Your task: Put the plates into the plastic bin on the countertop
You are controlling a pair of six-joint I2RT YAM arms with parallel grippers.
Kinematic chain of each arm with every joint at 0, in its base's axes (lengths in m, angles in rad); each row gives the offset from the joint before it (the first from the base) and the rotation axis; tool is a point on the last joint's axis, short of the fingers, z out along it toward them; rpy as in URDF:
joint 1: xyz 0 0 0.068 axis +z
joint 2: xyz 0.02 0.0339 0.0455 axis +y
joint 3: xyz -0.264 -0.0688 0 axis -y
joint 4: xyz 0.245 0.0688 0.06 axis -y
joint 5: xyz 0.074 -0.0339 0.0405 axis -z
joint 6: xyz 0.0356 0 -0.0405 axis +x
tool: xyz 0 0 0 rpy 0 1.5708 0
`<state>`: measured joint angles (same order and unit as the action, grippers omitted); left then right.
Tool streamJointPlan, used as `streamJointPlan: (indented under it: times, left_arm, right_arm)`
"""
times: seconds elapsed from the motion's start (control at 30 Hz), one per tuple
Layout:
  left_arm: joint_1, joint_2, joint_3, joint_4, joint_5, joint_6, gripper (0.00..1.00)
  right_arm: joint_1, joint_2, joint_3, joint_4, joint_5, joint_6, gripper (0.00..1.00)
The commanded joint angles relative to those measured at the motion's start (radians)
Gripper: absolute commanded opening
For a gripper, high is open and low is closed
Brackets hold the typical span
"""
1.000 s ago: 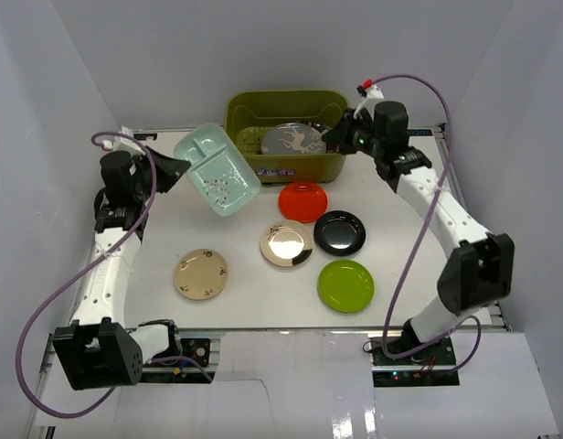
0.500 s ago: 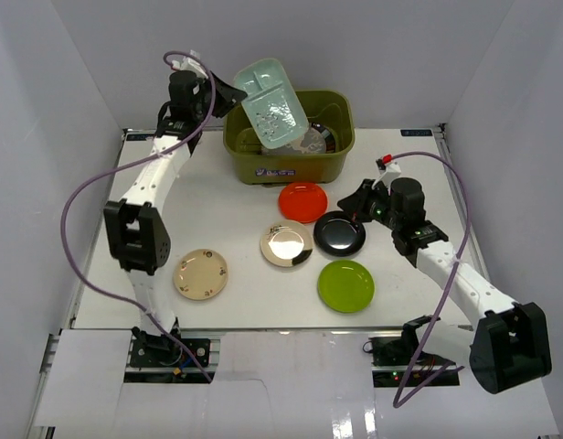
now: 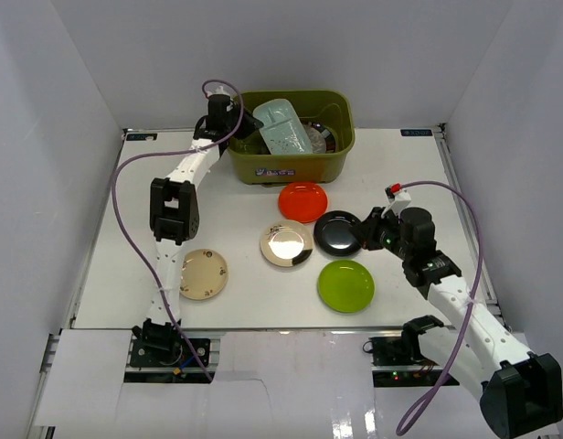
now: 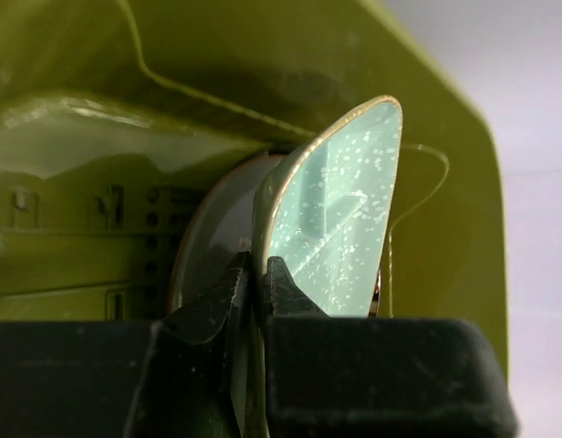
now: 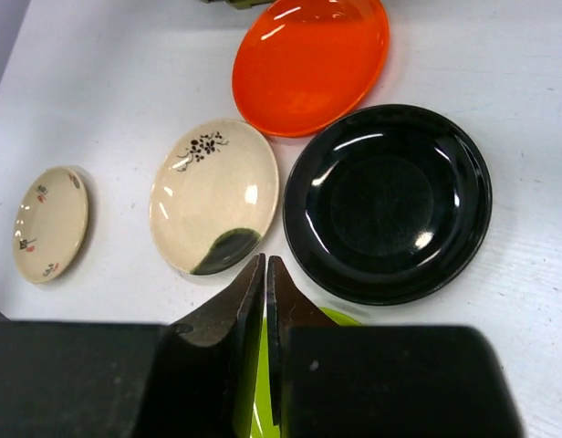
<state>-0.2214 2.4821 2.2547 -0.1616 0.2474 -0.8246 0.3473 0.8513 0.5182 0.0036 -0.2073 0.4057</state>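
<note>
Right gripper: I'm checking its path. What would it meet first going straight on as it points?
Probably the rim of the glossy black plate, or the countertop just beside it; depth is unclear.

Bin: you see olive green.
Plate in bin: teal, white specks.
Far plate: red.
Right plate: shiny black.
Near plate: lime green.
Middle plate: cream, dark green patch, black flowers.
Left plate: beige, tiny flowers.

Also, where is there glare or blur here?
Top external view: strong glare on the cream-green plate. Left wrist view: soft sheen inside the plastic bin, speckles of the pale teal plate clear. Right wrist view: streaky highlights on the black plate and red plate.
</note>
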Motion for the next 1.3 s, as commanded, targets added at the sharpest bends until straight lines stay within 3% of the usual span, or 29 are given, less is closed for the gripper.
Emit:
streamJointPlan:
  times: [0.0,0.07,0.13,0.17,0.2,0.3,0.53,0.67,0.8,0.93,0.97,1.03,1.17,1.27]
  left_arm:
    - [-0.03,-0.106,0.003,0.135,0.061,-0.036,0.0]
    - [-0.038,-0.1,-0.02,0.137,0.064,-0.024,0.0]
    - [-0.038,-0.101,-0.038,0.135,0.062,-0.024,0.11]
    - [-0.038,-0.104,-0.053,0.132,0.058,-0.022,0.19]
    - [-0.038,-0.106,-0.056,0.132,0.053,-0.021,0.36]
    - [-0.038,-0.106,-0.055,0.122,0.062,-0.015,0.64]
    - [-0.032,-0.159,-0.067,0.112,0.082,0.004,0.89]
    - [-0.029,-0.236,-0.046,0.119,0.116,0.034,0.95]
    - [-0.029,-0.383,-0.059,0.076,0.095,0.137,0.97]
    - [-0.03,-0.625,-0.307,0.08,0.029,0.208,0.96]
    - [-0.03,-0.731,-0.443,0.07,-0.021,0.194,0.94]
    - [-0.033,-0.833,-0.596,0.037,-0.04,0.156,0.93]
    - [-0.058,-1.054,-1.075,0.079,-0.065,0.091,0.84]
    - [-0.093,-1.137,-1.242,0.068,-0.051,0.097,0.81]
  right_arm:
    - [0.001,-0.02,-0.009,-0.037,0.045,-0.039,0.1]
    - [0.002,-0.011,-0.017,-0.059,0.09,-0.044,0.15]
    - [-0.001,-0.012,-0.027,-0.063,0.111,-0.021,0.22]
    - [0.001,-0.014,-0.035,-0.062,0.115,-0.012,0.32]
    - [0.001,-0.012,-0.044,-0.063,0.114,-0.004,0.37]
    - [0.001,-0.015,-0.064,-0.083,0.137,0.028,0.51]
    - [-0.004,-0.008,-0.101,-0.094,0.157,0.065,0.67]
    - [-0.019,0.023,-0.112,-0.09,0.203,0.087,0.77]
    - [-0.065,0.08,-0.141,-0.018,0.177,0.128,0.78]
    - [-0.134,0.193,-0.187,0.186,0.05,0.235,0.75]
    - [-0.143,0.218,-0.194,0.215,0.033,0.252,0.73]
    - [-0.154,0.279,-0.202,0.301,0.01,0.298,0.63]
    - [-0.168,0.405,-0.215,0.435,0.014,0.373,0.55]
    - [-0.18,0.508,-0.213,0.537,0.022,0.428,0.44]
